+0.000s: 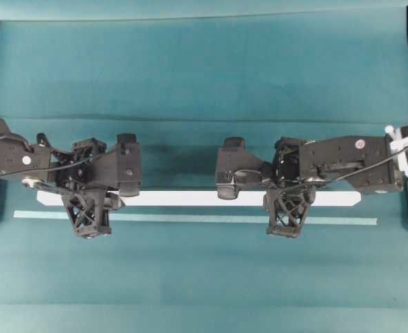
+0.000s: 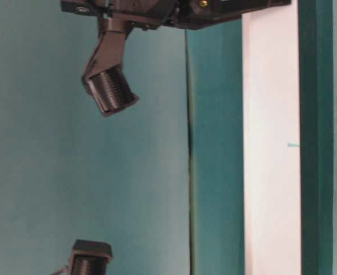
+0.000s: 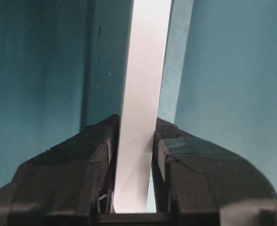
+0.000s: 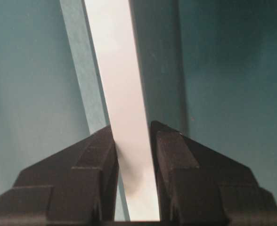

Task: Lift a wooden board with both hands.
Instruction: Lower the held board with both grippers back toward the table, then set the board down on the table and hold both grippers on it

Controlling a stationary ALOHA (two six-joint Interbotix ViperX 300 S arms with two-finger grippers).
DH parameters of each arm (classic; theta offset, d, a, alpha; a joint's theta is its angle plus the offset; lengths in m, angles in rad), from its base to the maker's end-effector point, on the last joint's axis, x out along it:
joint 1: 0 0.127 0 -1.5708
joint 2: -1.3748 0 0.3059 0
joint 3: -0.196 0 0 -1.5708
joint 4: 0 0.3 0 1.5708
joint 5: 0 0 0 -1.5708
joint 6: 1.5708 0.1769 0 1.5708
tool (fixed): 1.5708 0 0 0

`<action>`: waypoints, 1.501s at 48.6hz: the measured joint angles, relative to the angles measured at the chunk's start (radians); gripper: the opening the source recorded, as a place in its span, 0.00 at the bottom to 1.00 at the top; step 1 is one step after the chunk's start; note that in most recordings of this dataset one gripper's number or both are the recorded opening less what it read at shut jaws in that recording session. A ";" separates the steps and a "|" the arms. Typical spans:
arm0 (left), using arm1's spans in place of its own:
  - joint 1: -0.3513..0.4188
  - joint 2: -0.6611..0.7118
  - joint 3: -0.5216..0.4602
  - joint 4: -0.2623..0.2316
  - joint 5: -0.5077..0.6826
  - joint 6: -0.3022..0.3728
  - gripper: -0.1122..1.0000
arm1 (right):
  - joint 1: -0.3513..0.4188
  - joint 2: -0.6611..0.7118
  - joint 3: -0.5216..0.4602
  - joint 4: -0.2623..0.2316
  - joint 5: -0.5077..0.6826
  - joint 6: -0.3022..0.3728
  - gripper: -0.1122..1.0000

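In the overhead view both arms run out of the picture at the side edges, and each end effector covers a stretch of the wooden board (image 1: 190,198). The left end effector (image 1: 86,208) hides the board near its left end; the right end effector (image 1: 287,208) hides it right of the middle. In the table-level view the board's two ends are cut off at top and bottom, and a black wrist camera (image 2: 88,260) is cropped by the bottom edge. Both wrist views crop the finger bases.
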 measured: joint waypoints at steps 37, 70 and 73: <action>-0.021 0.058 0.005 0.003 -0.077 -0.006 0.27 | 0.025 0.020 0.048 0.017 -0.074 0.000 0.30; -0.017 0.066 0.008 0.000 -0.129 0.069 0.26 | 0.025 0.028 0.049 0.017 -0.081 0.002 0.29; -0.015 0.066 0.008 0.000 -0.140 0.069 0.26 | 0.025 0.028 0.049 0.017 -0.087 0.003 0.30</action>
